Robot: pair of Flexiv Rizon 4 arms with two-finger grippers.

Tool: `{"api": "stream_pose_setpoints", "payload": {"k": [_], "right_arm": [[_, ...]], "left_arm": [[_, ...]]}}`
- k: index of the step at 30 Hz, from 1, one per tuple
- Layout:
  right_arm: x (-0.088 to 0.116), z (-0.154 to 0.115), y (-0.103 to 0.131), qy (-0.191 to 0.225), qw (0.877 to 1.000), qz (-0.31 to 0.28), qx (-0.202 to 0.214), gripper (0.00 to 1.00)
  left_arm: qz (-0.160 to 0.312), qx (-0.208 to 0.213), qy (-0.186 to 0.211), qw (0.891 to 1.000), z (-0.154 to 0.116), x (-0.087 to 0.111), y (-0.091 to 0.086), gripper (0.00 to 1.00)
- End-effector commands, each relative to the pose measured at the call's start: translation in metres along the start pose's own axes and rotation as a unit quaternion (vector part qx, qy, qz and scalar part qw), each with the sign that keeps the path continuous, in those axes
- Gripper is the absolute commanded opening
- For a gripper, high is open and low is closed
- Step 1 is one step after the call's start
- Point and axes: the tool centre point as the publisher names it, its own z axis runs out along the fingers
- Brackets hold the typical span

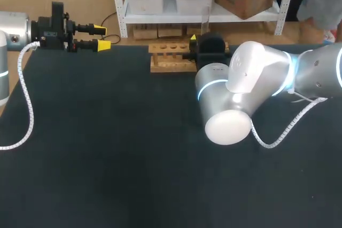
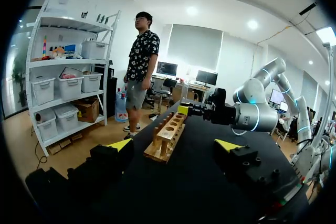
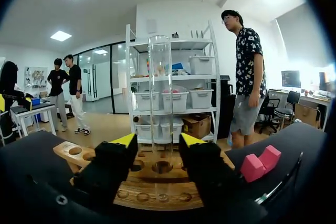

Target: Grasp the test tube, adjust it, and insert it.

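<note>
Right gripper [image 3: 157,148] opened around the upright tube [image 3: 160,77], its base down through a rack [image 3: 157,191] hole; left gripper [image 1: 101,37] gaped, well apart.

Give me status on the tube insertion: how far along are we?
Done: the test tube has been grasped and stands upright in the rack. In hand: it is being let go in the wooden rack, in one of its holes. Left: backing the right gripper away; the tube already sits in the rack. The left gripper is open and empty, off to the rack's left.
</note>
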Motion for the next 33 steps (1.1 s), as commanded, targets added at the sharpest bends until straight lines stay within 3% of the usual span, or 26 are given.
{"api": "stream_pose_setpoints", "payload": {"k": [1, 10, 18, 30, 33], "right_arm": [[-0.004, -0.004, -0.005, 0.000, 0.963, -0.001, -0.268, 1.00], [-0.011, -0.015, -0.005, 0.014, 0.954, -0.002, -0.300, 1.00], [-0.019, -0.035, -0.011, 0.019, 0.924, 0.026, -0.380, 1.00], [-0.031, -0.064, -0.019, 0.008, 0.863, 0.013, -0.506, 1.00], [-0.032, -0.066, -0.021, 0.019, 0.862, 0.010, -0.506, 1.00]], "left_arm": [[0.001, 0.000, -0.001, 1.000, 0.000, 0.001, 0.000, 1.00], [0.001, 0.000, -0.001, 1.000, 0.000, 0.001, 0.000, 1.00], [0.001, 0.000, -0.001, 1.000, 0.000, 0.001, 0.000, 1.00], [0.001, 0.000, -0.001, 1.000, 0.000, 0.001, 0.000, 1.00], [0.001, 0.000, -0.001, 1.000, 0.000, 0.001, 0.000, 1.00]]}}
